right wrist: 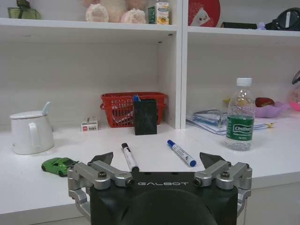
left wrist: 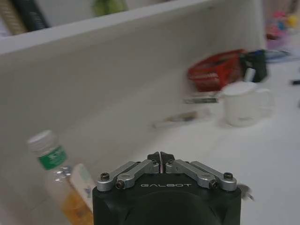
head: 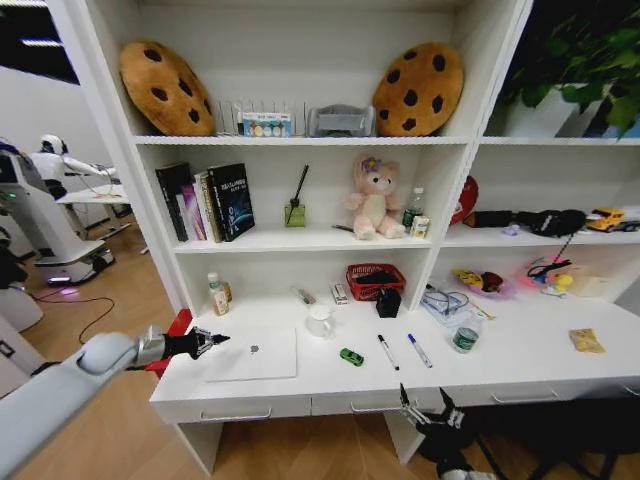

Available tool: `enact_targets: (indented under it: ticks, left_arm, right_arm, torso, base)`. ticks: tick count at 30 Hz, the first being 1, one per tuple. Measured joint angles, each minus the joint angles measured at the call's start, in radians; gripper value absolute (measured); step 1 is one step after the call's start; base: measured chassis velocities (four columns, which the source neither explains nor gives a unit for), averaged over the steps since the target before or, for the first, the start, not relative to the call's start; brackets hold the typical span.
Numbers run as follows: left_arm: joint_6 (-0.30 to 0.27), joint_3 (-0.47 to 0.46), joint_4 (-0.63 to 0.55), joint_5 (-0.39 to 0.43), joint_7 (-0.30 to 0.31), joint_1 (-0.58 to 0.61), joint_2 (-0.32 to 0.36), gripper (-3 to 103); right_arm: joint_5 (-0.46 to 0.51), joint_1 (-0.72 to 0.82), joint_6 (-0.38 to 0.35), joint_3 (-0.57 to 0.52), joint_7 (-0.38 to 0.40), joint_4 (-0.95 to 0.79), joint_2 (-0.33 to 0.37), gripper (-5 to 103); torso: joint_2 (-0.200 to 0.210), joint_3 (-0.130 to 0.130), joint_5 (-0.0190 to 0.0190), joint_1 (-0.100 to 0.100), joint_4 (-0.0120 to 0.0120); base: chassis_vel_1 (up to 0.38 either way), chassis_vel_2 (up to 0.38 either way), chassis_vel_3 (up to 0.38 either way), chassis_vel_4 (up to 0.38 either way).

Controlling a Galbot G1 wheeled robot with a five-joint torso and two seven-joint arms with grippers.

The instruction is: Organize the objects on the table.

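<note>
Clutter lies spread along the white table (head: 520,365), which has shallow drawers with bar handles on its front edge. At the table's left end the left end effector (head: 208,343) hovers with its black fingertips pinched together, no gap between them and nothing gripped, pointing toward the thin silver laptop (head: 253,354) that lies flat and closed just beside it. Behind the laptop a small bottle with a green label (head: 216,293) stands upright near the back wall, with a white mug (head: 320,321) well off to the right; the left wrist view shows the same pinched fingertips (left wrist: 160,159) with that bottle close by. A tiny green toy car (head: 351,356) sits just to the right of the laptop, and two slim pens (head: 403,351) lie side by side but apart a little further right, one with a black cap and one with a blue cap. A red basket (head: 374,280) and a black box (head: 388,301) stand behind them near the shelf upright. A clear water bottle with a green label (head: 465,337) stands to the right of the pens, and a yellow snack packet (head: 587,341) lies flat near the table's far right. The right end effector (head: 428,410) hangs below and in front of the table edge, its fingers spread wide and holding nothing; from its wrist camera the fingertips (right wrist: 102,157) frame the pens, with the toy car (right wrist: 58,165) and the water bottle (right wrist: 240,115) to either side
</note>
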State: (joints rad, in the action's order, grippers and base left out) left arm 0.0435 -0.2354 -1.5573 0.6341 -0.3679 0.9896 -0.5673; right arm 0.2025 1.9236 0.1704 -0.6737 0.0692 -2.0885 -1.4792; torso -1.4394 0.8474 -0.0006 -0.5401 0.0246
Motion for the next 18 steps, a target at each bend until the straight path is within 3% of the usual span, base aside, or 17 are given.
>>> enact_targets:
  ticks: [1,2,4,5,6,8,10,11,12,15,18]
  left_arm:
    - [0.000,0.000,0.000,0.000,0.000,0.000,0.000,6]
    - [-0.036,-0.038,-0.028,0.026,0.120,0.028,-0.024,6]
    - [-0.109,-0.129,-0.112,0.064,0.336,0.098,-0.072,16]
    - [-0.109,-0.129,-0.112,0.064,0.336,0.098,-0.072,16]
    - [-0.138,-0.167,-0.152,0.076,0.401,0.130,-0.091,22]
    - [-0.151,-0.184,-0.172,0.081,0.430,0.145,-0.100,22]
    - [-0.213,-0.330,-0.322,0.088,0.604,0.295,-0.164,38]
    - [-0.248,-0.432,-0.379,0.051,0.652,0.395,-0.193,43]
    - [-0.248,-0.432,-0.379,0.051,0.652,0.395,-0.193,43]
    - [-0.310,-0.637,-0.473,-0.057,0.678,0.586,-0.275,54]
    - [-0.330,-0.756,-0.556,-0.113,0.669,0.724,-0.357,65]
  right_arm:
    - [0.000,0.000,0.000,0.000,0.000,0.000,0.000,100]
    - [0.005,0.002,-0.007,0.000,0.005,-0.009,0.000,100]
    - [0.006,0.001,-0.019,0.000,0.011,-0.020,0.006,100]
    - [0.006,0.001,-0.019,0.000,0.011,-0.020,0.006,100]
    - [0.006,-0.001,-0.024,-0.001,0.016,-0.025,0.009,100]
    - [0.006,-0.001,-0.026,-0.002,0.018,-0.027,0.011,100]
    - [0.002,-0.001,-0.036,-0.009,0.031,-0.036,0.025,100]
    - [0.000,0.001,-0.039,-0.009,0.036,-0.039,0.031,100]
    - [0.000,0.001,-0.039,-0.009,0.036,-0.039,0.031,100]
    - [-0.006,0.002,-0.042,-0.008,0.040,-0.044,0.041,100]
    - [-0.009,0.009,-0.046,-0.005,0.040,-0.057,0.051,100]
  torso:
    - [0.000,0.000,0.0000,0.000,0.0000]
    - [0.000,0.000,-0.0001,0.000,-0.0001]
    - [0.000,0.000,0.0008,0.000,-0.0009]
    - [0.000,0.000,0.0008,0.000,-0.0009]
    - [0.000,0.000,0.0007,0.000,-0.0015]
    - [0.000,0.000,0.0007,0.000,-0.0015]
    - [0.000,0.000,0.0007,0.000,-0.0011]
    - [0.000,0.000,0.0006,0.000,-0.0010]
    - [0.000,0.000,0.0006,0.000,-0.0010]
    - [0.000,0.000,0.0011,0.000,-0.0020]
    - [0.000,0.000,0.0004,0.000,-0.0018]
  base:
    - [0.000,0.000,0.000,0.000]
    - [0.000,0.000,0.000,0.000]
    - [0.000,0.000,0.000,0.000]
    - [0.000,0.000,0.000,0.000]
    - [0.000,0.000,0.000,0.000]
    - [0.000,0.000,0.000,0.000]
    - [0.000,0.000,0.000,0.000]
    - [0.000,0.000,0.000,0.000]
    - [0.000,0.000,0.000,0.000]
    - [0.000,0.000,0.000,0.000]
    - [0.000,0.000,0.000,0.000]
